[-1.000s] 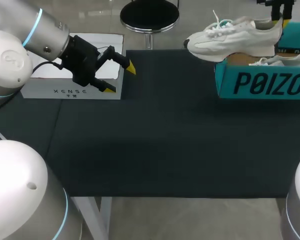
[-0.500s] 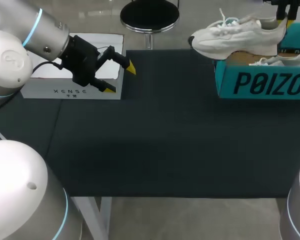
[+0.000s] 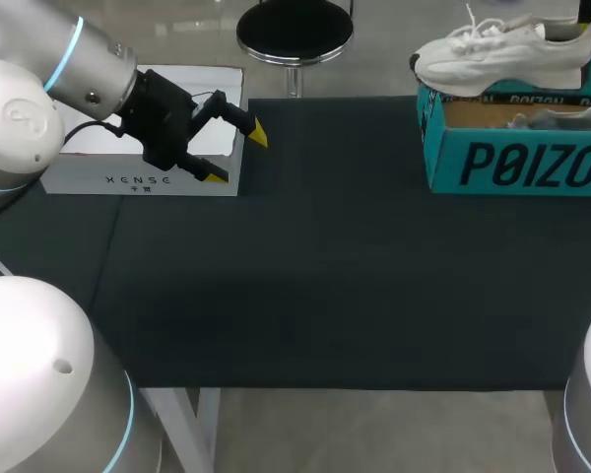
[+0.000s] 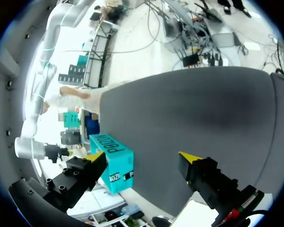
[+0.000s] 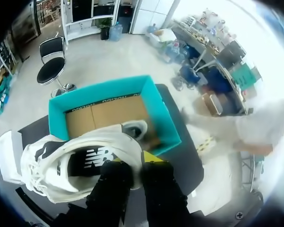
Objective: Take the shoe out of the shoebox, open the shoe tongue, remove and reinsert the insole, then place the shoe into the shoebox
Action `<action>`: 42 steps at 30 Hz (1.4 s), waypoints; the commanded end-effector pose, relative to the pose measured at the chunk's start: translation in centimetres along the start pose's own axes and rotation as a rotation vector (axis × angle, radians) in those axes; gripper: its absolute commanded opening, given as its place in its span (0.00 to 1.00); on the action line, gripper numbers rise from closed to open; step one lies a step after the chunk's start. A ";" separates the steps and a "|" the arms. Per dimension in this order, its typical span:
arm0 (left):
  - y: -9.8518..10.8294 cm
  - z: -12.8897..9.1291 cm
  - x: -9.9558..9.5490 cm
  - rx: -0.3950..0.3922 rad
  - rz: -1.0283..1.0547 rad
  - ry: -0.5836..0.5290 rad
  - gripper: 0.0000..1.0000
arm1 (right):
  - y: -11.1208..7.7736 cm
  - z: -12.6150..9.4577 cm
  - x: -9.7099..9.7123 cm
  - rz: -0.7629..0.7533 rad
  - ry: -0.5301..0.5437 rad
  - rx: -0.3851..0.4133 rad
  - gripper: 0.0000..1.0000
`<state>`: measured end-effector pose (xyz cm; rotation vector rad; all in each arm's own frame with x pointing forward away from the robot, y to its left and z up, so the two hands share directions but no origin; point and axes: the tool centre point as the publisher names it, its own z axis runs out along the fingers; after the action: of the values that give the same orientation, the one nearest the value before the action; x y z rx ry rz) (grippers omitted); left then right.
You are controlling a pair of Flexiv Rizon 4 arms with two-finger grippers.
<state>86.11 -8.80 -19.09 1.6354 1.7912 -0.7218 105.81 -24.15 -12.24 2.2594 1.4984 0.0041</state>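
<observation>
A white sneaker (image 3: 502, 54) hangs toe-left above the teal shoebox (image 3: 512, 163) at the table's far right. My right gripper (image 5: 143, 160) is shut on the sneaker's (image 5: 75, 165) heel collar, one finger inside the shoe and one outside. Below it the open shoebox (image 5: 154, 111) holds a second white shoe (image 5: 135, 128), which is also visible in the head view (image 3: 561, 120). My left gripper (image 3: 234, 153) hovers open at the far left, with nothing between its fingers (image 4: 95, 156).
A flat white box (image 3: 143, 177) lies under my left arm at the table's far left edge. The dark mat (image 3: 325, 256) spans the table between the two boxes. From my left wrist the teal shoebox (image 4: 111, 158) sits at the table's far edge.
My right gripper has carried the sneaker to the right, from beyond the shoebox's left end to above the box. The left arm has not moved.
</observation>
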 end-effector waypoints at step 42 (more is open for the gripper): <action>0.0 0.0 0.0 -0.001 0.001 0.002 1.00 | 9.8 15.6 -3.1 0.146 -0.090 -0.026 0.00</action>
<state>86.11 -8.80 -19.09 1.6354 1.7911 -0.7218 116.13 -34.82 -21.64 2.3029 1.2681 -0.0461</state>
